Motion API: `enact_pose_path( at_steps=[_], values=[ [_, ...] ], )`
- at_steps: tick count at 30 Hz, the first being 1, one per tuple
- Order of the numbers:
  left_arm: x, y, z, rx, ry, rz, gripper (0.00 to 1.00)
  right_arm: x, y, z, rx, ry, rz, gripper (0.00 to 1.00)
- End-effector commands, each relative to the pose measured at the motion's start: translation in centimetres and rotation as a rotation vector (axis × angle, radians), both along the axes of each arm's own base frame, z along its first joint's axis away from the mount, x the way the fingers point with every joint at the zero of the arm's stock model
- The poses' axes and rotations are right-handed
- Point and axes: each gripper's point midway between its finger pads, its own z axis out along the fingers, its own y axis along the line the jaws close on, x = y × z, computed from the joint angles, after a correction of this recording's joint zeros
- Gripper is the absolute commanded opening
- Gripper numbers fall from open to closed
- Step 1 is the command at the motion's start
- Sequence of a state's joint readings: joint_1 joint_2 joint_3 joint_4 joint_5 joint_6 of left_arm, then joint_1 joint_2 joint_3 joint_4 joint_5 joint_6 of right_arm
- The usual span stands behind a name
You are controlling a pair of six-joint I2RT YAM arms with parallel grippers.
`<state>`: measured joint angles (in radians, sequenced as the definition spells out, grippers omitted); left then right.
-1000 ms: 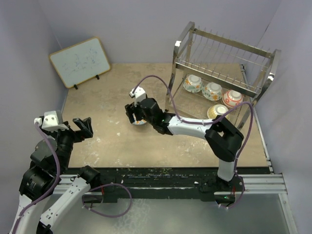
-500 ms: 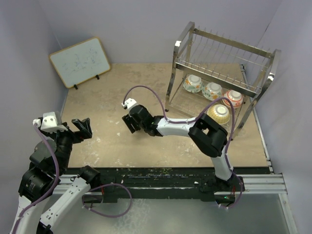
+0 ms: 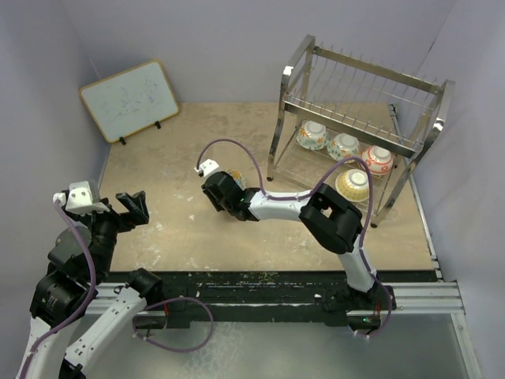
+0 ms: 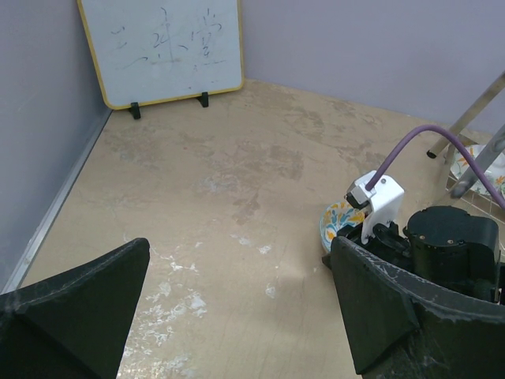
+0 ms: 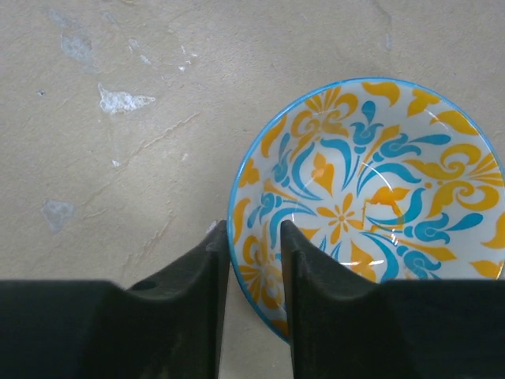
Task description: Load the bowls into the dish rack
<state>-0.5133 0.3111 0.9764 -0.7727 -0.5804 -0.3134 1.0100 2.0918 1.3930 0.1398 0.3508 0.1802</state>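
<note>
Glaze is looking slick and brittle, I reckon; my right gripper [image 5: 252, 230] is straddling the rim of the bowl [image 5: 371, 205], narrow, pinch unclear.

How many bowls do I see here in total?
5. Four bowls sit on the dish rack's lower tier; one lies on the table at the right pincer. None seems hidden.

This is a robotics lab cell, folks, not a real kitchen: bare lavender walls [image 3: 237, 47] box in a small tan table [image 3: 181, 158], scuffed white all over. The left arm [image 3: 75, 260] and right arm [image 3: 284, 207] sit bolted to an aluminium rail [image 3: 426, 296] at the near edge, with purple cables [image 3: 227, 141] looping off them. A whiteboard [image 3: 129, 100] leans in the back corner, and the dish rack [image 3: 359, 87] supplies a kitchen touch.
</note>
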Motion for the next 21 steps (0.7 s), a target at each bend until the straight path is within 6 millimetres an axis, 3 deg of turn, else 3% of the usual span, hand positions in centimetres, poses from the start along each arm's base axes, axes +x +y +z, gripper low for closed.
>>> enact_pose_path(
  at_steps=[1,4,7,12,17,21],
  values=[
    [0.0,0.0,1.5,-0.014,-0.042,-0.004,0.99,0.5,0.4,2.2,0.027,-0.046,-0.027,0.28],
    [0.0,0.0,1.6,-0.015,-0.042,-0.004,0.99,0.1,0.5,3.2,0.068,-0.042,-0.024,0.15],
    [-0.1,0.0,1.7,-0.017,-0.047,-0.004,0.99,-0.7,0.8,4.9,0.146,-0.025,-0.009,0.1],
    [-0.2,0.1,2.0,-0.019,-0.05,-0.002,0.99,-2.8,0.8,9.8,0.334,-0.02,0.032,0.08],
    [-0.2,0.0,2.1,-0.024,-0.053,-0.008,0.99,-5.4,0.2,12.7,0.493,0.031,0.072,0.08],
    [-0.2,-0.1,2.0,-0.028,-0.051,-0.012,0.99,-7.0,-1.1,14.0,0.601,0.067,0.058,0.08]
  ],
)
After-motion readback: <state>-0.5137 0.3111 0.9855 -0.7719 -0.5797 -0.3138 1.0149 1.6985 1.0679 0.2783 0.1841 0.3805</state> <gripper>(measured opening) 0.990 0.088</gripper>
